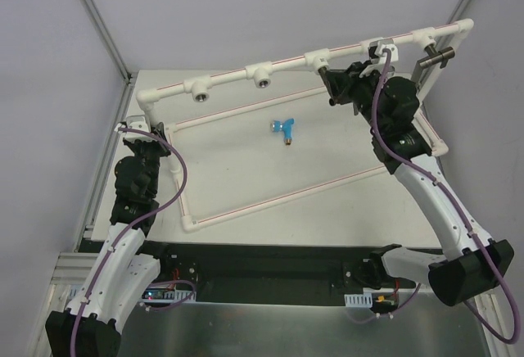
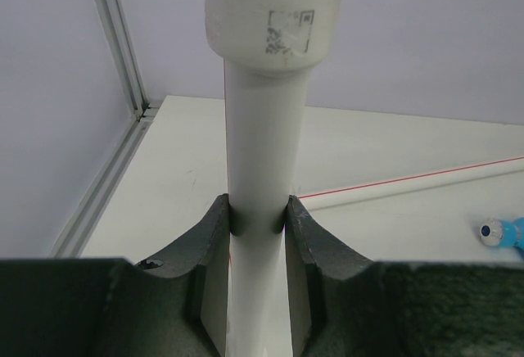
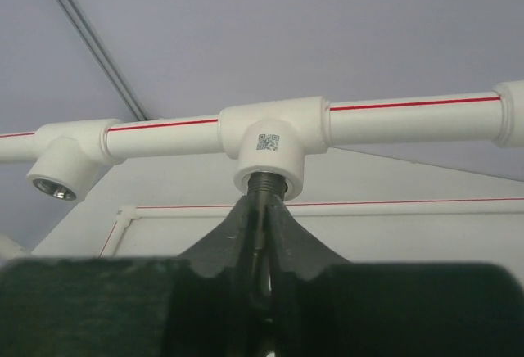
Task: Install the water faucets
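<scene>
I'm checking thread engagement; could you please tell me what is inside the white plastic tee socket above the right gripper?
A dark grey threaded faucet end enters the white plastic tee socket, pinched by the right gripper. Its depth and body are hidden.

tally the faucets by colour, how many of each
blue-handled faucet: 1
dark grey faucets: 2, one in the right fingers, one on the far right tee
total: 3; a grey bit between them is too unclear to count
</scene>
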`<state>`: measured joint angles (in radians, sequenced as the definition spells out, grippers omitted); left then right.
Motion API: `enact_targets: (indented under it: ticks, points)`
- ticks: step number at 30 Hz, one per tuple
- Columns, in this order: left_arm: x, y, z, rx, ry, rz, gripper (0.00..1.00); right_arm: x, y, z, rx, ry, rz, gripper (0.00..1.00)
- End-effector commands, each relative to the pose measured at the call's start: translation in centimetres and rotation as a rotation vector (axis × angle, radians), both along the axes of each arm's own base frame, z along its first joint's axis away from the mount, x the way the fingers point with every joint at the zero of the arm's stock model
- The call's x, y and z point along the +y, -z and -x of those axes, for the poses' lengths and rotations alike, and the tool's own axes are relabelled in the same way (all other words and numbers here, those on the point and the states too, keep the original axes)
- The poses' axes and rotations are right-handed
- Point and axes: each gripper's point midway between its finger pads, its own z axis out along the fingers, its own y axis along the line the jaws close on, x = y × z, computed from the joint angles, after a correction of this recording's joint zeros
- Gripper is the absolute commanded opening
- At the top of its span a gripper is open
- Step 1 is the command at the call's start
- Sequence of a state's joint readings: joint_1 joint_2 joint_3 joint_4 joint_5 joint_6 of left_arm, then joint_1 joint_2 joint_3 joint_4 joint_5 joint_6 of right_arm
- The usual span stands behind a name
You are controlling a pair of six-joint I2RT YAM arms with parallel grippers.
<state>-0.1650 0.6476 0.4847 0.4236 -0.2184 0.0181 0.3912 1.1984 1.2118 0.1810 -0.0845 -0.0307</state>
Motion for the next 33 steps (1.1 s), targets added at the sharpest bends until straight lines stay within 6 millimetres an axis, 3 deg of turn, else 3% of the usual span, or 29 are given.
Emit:
enact_targets:
  ticks: [1,5,7,8,11,15,22,23,24,26,27,29,33]
  points:
    - [-2.6,-1.2,0.1,-0.035,0.118,0.024,0.00,0.7,0.9,1.7,0.018,-0.091,0.155,0.23]
    - [-2.7,-1.2,0.1,-0.034,0.122,0.023,0.00,-0.2,-1.0,3.4,-0.065,-0.120,0.336,0.57]
    - [-2.7,-1.2,0.1,-0.034,0.123,0.025,0.00,-0.5,-2.1,4.1,-0.115,-0.132,0.407,0.64]
    - [-2.7,-1.2,0.1,-0.034,0.123,0.025,0.00,-0.9,-1.8,4.6,-0.146,-0.148,0.500,0.72]
    - [-2.8,-1.1,0.1,-0.031,0.127,0.026,0.00,-1.5,-0.8,5.5,-0.153,-0.150,0.645,0.80]
    - [-2.9,-1.0,0.0,-0.028,0.132,0.028,0.00,-2.4,0.4,5.7,-0.252,-0.102,0.929,0.82]
    - [-3.2,-0.8,-0.1,-0.021,0.144,0.032,0.00,-2.8,1.7,4.4,-0.375,0.053,1.160,0.82]
    - [-3.2,-0.8,-0.1,-0.021,0.144,0.032,0.00,-3.0,0.6,4.0,-0.418,0.117,1.151,0.82]
    - [-3.2,-0.9,0.0,-0.024,0.144,0.032,0.00,-2.9,1.8,3.7,-0.425,0.126,1.183,0.82]
    - [-3.2,-1.0,0.0,-0.026,0.147,0.033,0.00,-3.0,0.7,3.2,-0.492,0.199,1.195,0.80]
    - [-3.2,-0.9,0.0,-0.024,0.145,0.032,0.00,-2.9,1.4,2.9,-0.496,0.208,1.211,0.80]
    - [-3.2,-0.9,0.0,-0.024,0.144,0.033,0.00,-3.0,0.5,2.5,-0.542,0.267,1.212,0.78]
    - [-3.2,-1.0,0.0,-0.026,0.143,0.030,0.00,-2.7,0.9,1.7,-0.556,0.286,1.254,0.75]
